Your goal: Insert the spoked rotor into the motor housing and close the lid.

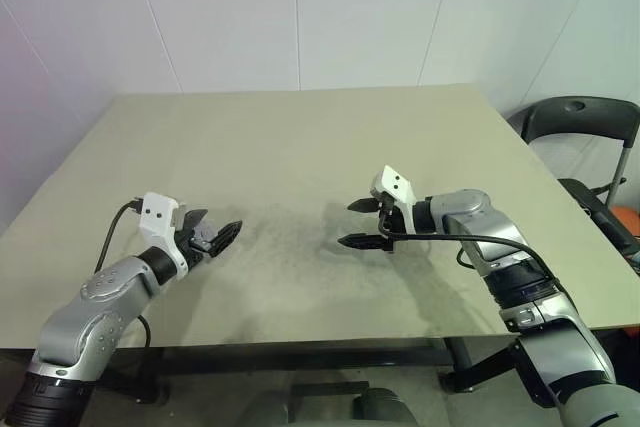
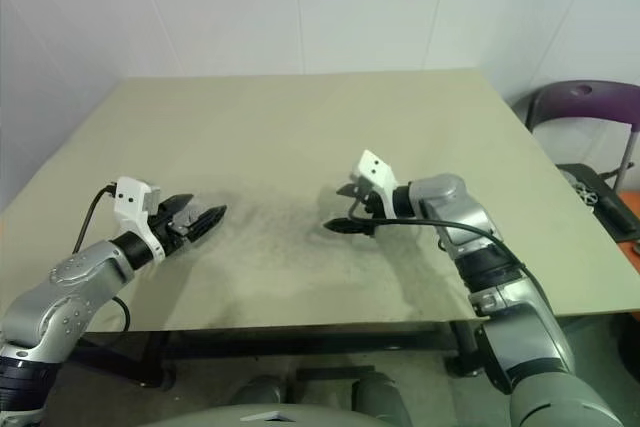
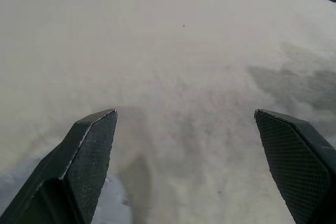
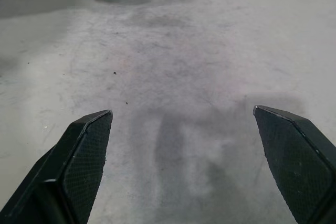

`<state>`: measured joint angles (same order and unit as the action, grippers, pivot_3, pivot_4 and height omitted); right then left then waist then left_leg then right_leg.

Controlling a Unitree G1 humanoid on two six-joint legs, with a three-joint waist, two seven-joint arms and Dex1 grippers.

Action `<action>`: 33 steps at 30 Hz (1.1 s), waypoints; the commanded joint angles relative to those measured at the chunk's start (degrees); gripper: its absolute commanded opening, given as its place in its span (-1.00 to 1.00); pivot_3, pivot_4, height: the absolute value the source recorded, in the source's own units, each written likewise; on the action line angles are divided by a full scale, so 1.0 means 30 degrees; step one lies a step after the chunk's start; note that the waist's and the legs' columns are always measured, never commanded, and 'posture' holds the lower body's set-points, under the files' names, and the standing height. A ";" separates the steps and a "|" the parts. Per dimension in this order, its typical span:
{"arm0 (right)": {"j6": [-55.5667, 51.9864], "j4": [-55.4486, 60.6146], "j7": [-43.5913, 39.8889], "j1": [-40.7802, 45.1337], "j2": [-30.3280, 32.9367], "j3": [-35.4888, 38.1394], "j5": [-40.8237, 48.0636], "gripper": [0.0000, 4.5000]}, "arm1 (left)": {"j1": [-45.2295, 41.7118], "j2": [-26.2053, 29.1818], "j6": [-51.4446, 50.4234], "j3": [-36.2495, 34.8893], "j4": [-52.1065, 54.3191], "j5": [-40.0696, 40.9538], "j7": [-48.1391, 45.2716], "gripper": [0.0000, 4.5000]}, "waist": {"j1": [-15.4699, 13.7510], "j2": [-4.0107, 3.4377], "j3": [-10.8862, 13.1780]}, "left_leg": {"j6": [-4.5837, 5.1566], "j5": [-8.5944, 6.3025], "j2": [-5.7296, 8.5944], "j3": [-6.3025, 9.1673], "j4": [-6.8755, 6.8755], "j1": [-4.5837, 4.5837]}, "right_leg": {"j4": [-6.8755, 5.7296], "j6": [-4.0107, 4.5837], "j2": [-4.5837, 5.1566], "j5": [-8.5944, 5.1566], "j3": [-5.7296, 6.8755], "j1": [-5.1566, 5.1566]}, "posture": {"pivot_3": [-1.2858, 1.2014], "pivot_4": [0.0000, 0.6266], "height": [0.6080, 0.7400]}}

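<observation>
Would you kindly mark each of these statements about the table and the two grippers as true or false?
1. The left gripper is open and empty. True.
2. The right gripper grips a disc. False: it is open and holds nothing.
3. Both grippers hang over the table. True.
4. The chair stands on the robot's left. False: it is on the right.
</observation>
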<state>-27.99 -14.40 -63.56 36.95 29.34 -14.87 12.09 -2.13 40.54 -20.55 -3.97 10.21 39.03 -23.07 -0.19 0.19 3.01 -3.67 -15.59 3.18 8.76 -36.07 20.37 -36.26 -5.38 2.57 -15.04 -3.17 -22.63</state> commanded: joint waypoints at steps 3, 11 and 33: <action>0.1181 0.0236 0.0458 -0.0075 -0.0110 0.0872 0.0074 1.00 | -0.1164 -0.0641 0.3684 -0.1233 -0.2069 -0.2607 -0.2093 0.98 | -0.0028 0.0000 -0.0001 | 0.0002 0.0000 -0.0003 0.0003 0.0005 0.0001 | 0.0001 -0.0053 0.0003 0.0030 -0.0001 -0.0002 | 0.03 -1.00 1.00; 0.1565 0.0200 0.0719 -0.0205 -0.0300 0.1148 0.0229 1.00 | -0.2083 -0.1612 0.4903 -0.1895 -0.3651 -0.4143 -0.2723 0.98 | -0.0024 0.0003 -0.0002 | 0.0004 -0.0001 -0.0006 0.0021 -0.0003 0.0002 | -0.0011 -0.0067 0.0005 0.0038 0.0001 -0.0008 | 0.03 -1.00 1.00; 0.1390 0.0262 0.0759 -0.0037 -0.0542 0.1047 0.0160 1.00 | -0.2614 -0.2361 0.5050 -0.3068 -0.4552 -0.5117 -0.3708 0.98 | -0.0006 0.0004 -0.0003 | 0.0004 -0.0001 -0.0006 0.0025 -0.0016 -0.0002 | -0.0030 -0.0078 0.0008 0.0045 0.0001 -0.0009 | 0.03 -1.00 1.00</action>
<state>-24.47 -14.40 -61.28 35.90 28.08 -13.04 12.08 -9.27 33.36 -5.79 -11.94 -5.14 24.12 -33.80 -0.21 0.20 3.00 -3.66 -15.59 3.16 8.83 -36.12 20.36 -36.35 -5.62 2.59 -14.90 -3.17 -22.66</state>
